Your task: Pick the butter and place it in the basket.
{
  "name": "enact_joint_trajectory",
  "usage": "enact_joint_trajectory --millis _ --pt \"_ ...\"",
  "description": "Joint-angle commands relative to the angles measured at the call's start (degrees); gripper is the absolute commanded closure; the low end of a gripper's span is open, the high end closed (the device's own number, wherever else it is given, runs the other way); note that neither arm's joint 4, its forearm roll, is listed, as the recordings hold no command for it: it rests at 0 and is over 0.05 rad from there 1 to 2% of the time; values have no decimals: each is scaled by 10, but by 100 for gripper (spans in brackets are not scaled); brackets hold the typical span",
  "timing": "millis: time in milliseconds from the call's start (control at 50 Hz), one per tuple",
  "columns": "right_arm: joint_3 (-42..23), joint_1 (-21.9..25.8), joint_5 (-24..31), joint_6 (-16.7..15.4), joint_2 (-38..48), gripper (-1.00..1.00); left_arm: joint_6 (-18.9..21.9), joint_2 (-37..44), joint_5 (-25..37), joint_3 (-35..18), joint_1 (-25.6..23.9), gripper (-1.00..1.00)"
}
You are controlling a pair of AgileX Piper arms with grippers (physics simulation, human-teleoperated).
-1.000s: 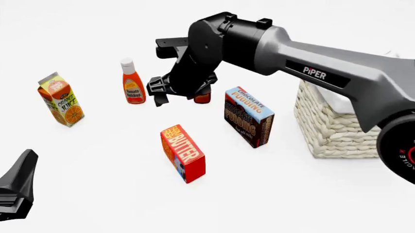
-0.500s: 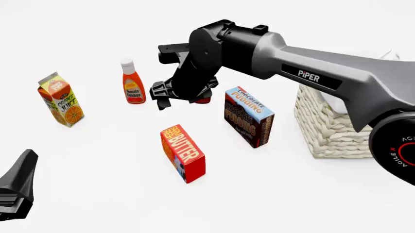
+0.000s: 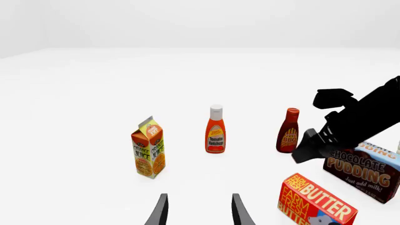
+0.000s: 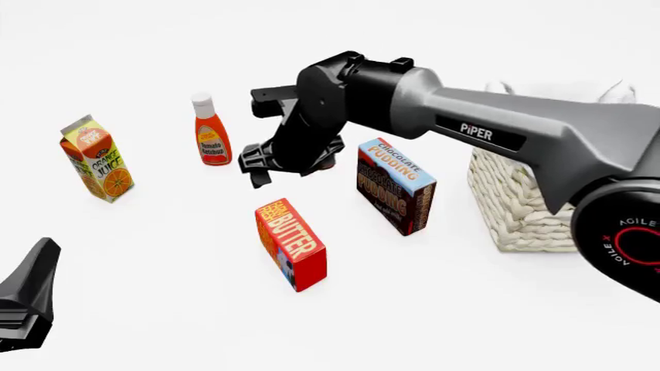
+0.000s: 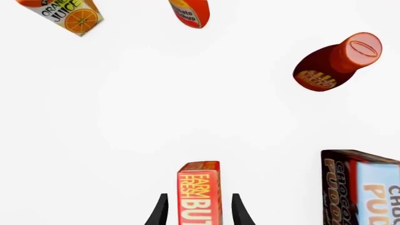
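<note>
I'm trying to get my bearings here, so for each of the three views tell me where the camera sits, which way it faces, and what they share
Front view: fixed behind and above the arms, facing forward and down; shows the right arm over the butter, plus the basket.
Left wrist view: low behind the left gripper, facing across the table; its fingertips show.
Right wrist view: behind the right gripper, looking down; fingertips flank the butter.
Shared: all three show the butter and the orange juice carton.
</note>
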Motion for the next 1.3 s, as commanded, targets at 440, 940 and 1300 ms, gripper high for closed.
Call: enact_joint_trajectory --millis 440,940,1300 --pt "11 3 -16 7 20 -100 0 0 0 0 0 -100" --pt "14 6 -30 14 44 -100 0 0 0 0 0 -100" --pt "18 15 -44 25 58 -100 0 0 0 0 0 -100"
